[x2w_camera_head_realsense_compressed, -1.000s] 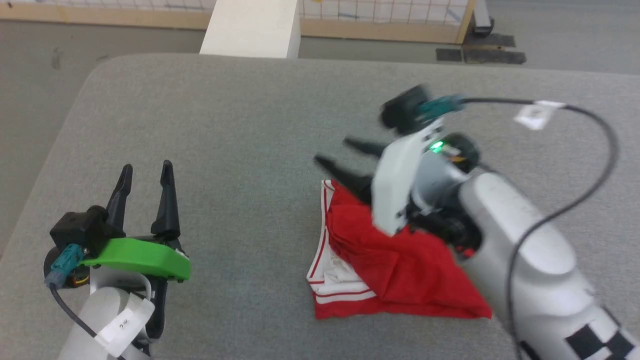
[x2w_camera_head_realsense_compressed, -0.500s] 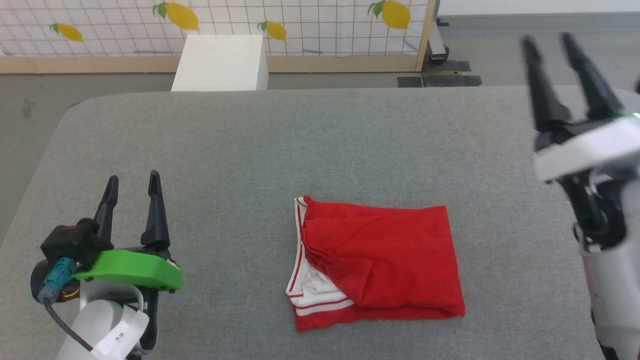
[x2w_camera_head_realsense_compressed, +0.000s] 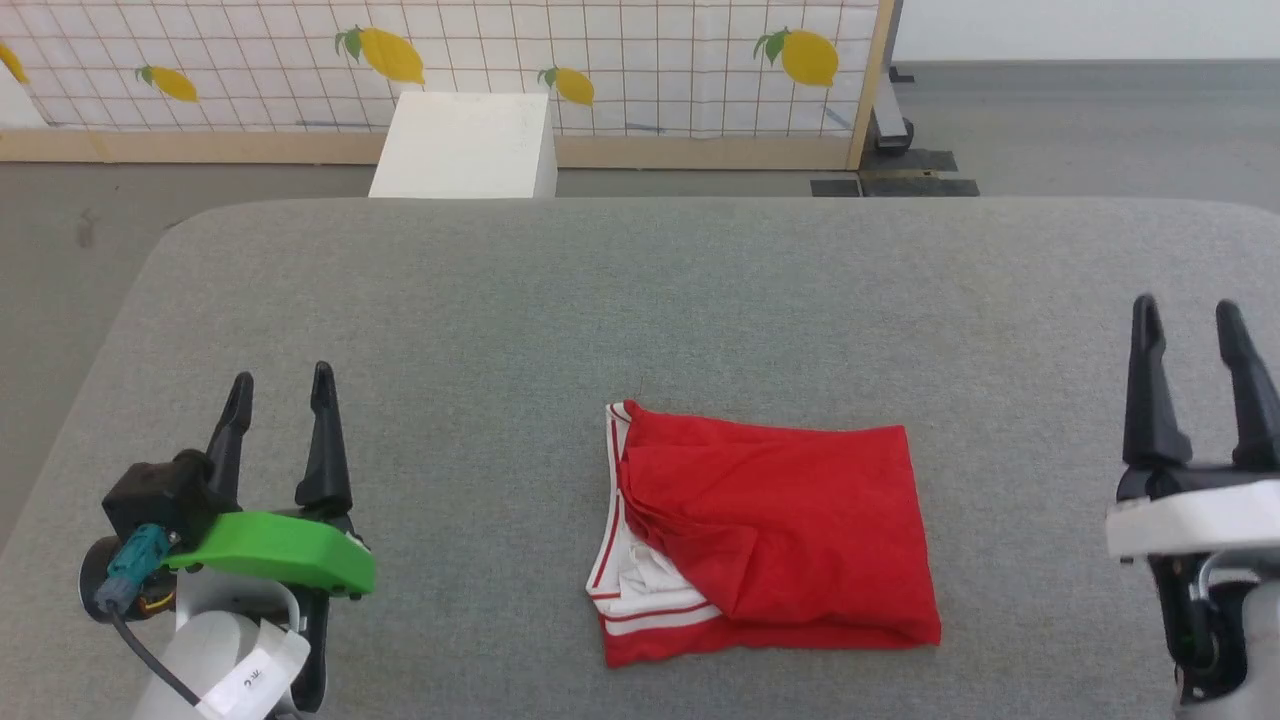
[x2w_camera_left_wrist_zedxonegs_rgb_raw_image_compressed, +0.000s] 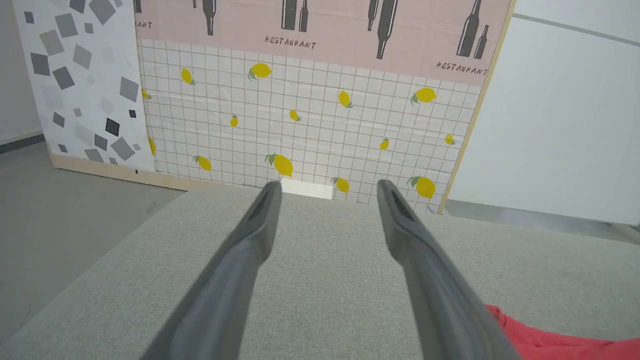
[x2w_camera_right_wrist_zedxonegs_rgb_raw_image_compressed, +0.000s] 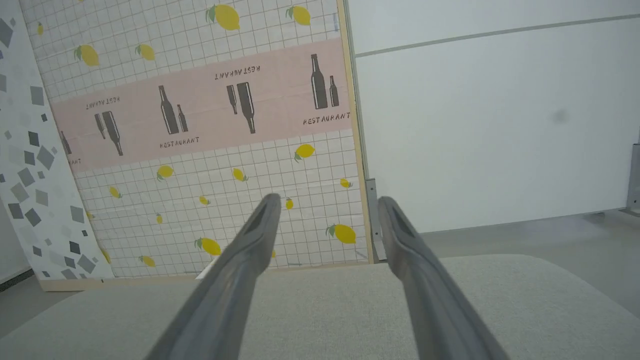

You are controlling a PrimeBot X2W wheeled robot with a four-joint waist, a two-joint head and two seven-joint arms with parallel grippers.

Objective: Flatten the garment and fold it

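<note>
The garment (x2w_camera_head_realsense_compressed: pixel 770 530), bright red with white panels and red-and-white striped trim at its left edge, lies folded into a rough rectangle on the grey padded table (x2w_camera_head_realsense_compressed: pixel 640 300), near the front centre. A red corner of the garment (x2w_camera_left_wrist_zedxonegs_rgb_raw_image_compressed: pixel 550 342) shows at the lower right of the left wrist view. My left gripper (x2w_camera_head_realsense_compressed: pixel 281 382) stands open at the lower left, well left of the garment, with nothing between its fingers. At the lower right my right gripper (x2w_camera_head_realsense_compressed: pixel 1187 312) is open too, clear of the garment. Both point toward the far edge.
A white box (x2w_camera_head_realsense_compressed: pixel 465 145) stands on the floor beyond the table's far edge. Behind it runs a panel wall (x2w_camera_head_realsense_compressed: pixel 600 50) with a lemon-and-grid pattern. Grey floor (x2w_camera_head_realsense_compressed: pixel 60 230) lies to the left of the table's rounded left edge.
My right gripper has lifted off the garment's top edge and swung out to the right, then settled lower at the right side. The garment now lies uncovered. The camera view has shifted.
</note>
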